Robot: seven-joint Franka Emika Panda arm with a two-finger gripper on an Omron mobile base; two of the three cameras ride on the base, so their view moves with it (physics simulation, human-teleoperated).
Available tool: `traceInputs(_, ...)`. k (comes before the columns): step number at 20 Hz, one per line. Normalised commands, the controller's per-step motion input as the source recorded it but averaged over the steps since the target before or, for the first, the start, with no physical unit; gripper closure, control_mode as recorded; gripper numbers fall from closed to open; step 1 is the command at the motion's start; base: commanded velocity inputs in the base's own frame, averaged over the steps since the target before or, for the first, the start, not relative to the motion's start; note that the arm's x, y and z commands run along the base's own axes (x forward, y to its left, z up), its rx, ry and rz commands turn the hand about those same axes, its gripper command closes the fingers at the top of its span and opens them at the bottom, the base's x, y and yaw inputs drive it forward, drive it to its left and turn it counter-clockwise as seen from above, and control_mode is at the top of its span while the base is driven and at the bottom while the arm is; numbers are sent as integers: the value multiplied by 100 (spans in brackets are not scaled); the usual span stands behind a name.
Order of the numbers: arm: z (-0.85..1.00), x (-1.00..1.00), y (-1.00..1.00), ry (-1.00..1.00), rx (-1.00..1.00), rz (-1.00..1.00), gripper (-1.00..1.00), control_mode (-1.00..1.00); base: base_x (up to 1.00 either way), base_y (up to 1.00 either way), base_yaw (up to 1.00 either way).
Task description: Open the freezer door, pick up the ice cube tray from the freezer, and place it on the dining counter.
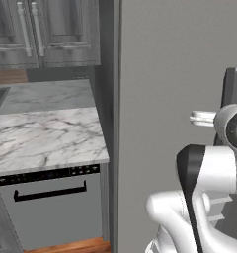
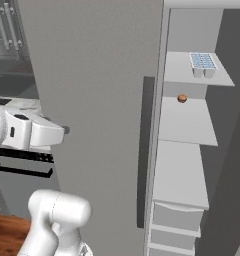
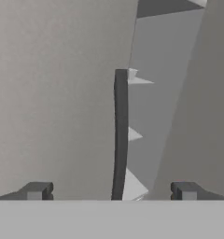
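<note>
Right view: ice cube tray (image 2: 202,61) sitting pale blue on top shelf (image 2: 198,75); door (image 2: 92,100) standing ajar
Hand view: gripper (image 3: 111,191) spreading wide, released, facing handle (image 3: 120,135)

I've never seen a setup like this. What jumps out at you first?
A tall grey freezer door stands ajar, its dark bar handle straight ahead between the open pincer tips. Behind the door, white shelves show, with a pale blue ice cube tray on the top one and a small orange thing below.
</note>
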Motion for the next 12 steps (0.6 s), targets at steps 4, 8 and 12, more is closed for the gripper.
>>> traceInputs(4,0,0,11,9,9,16,-100,-100,0,0,0)
traceInputs(8,-7,0,19,1,4,17,-100,-100,0,0,0)
traceInputs(12,-17,0,24,0,2,16,-100,-100,0,0,0)
